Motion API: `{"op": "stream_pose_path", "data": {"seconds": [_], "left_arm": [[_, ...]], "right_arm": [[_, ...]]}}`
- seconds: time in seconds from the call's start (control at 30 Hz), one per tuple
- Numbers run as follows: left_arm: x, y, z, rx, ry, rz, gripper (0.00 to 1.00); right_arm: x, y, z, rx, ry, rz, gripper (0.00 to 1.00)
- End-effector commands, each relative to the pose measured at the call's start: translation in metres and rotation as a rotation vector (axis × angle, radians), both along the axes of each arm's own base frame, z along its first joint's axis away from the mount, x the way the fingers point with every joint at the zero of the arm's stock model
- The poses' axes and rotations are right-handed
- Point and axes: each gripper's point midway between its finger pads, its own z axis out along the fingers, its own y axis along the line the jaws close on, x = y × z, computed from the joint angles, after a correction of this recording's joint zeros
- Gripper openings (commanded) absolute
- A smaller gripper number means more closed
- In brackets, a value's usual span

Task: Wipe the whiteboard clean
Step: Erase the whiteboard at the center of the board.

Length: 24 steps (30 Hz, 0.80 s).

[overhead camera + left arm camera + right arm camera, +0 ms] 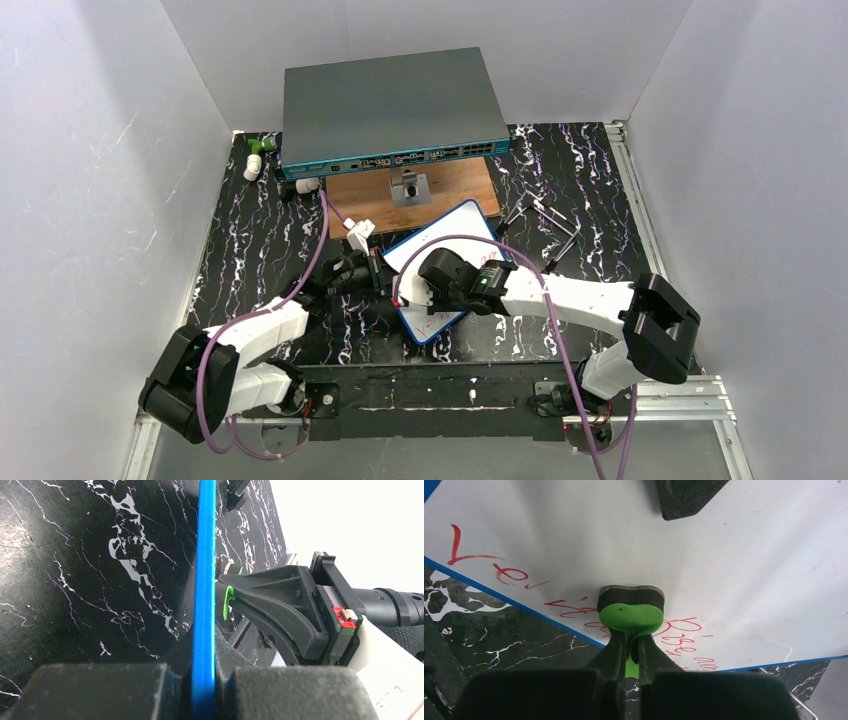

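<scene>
Whiteboard (205, 580) is seen edge-on, its blue frame clamped between the two fingers of the left gripper (203, 680). At its right face, the right gripper (235, 592) grips a green eraser (229, 602) touching the board. The black marbled table (90, 580) lies beyond.

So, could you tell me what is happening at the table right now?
The left end effector clamps the whiteboard by its blue frame. The right end effector holds a green eraser with its dark pad against the white surface. Red handwriting shows along one edge, so erasing is not done.
</scene>
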Motion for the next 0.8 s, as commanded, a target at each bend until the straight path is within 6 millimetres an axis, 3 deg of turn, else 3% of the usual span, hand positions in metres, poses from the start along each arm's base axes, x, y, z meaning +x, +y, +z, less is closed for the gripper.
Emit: {"op": "stream_pose_path", "data": {"seconds": [0.0,0.17,0.27,0.43,0.67,0.77], "left_arm": [[-0.027,-0.006,0.011,-0.044,0.039,-0.111,0.00],[-0.027,-0.006,0.009,-0.040,0.045,-0.110,0.00],[-0.027,-0.006,0.009,-0.041,0.044,-0.106,0.00],[-0.028,-0.005,0.010,-0.042,0.042,-0.112,0.00],[-0.030,-0.005,0.009,-0.044,0.040,-0.116,0.00],[-0.029,-0.005,0.009,-0.045,0.039,-0.118,0.00]], "right_arm": [[0.008,0.008,0.004,0.040,-0.033,-0.024,0.01],[-0.038,0.023,-0.009,0.013,0.034,0.129,0.01],[-0.041,0.030,-0.010,0.004,0.024,0.142,0.01],[-0.023,0.029,-0.005,0.012,-0.034,0.093,0.01],[0.034,0.000,0.017,0.081,-0.103,-0.110,0.01],[0.032,-0.006,0.015,0.085,-0.079,-0.110,0.01]]}}
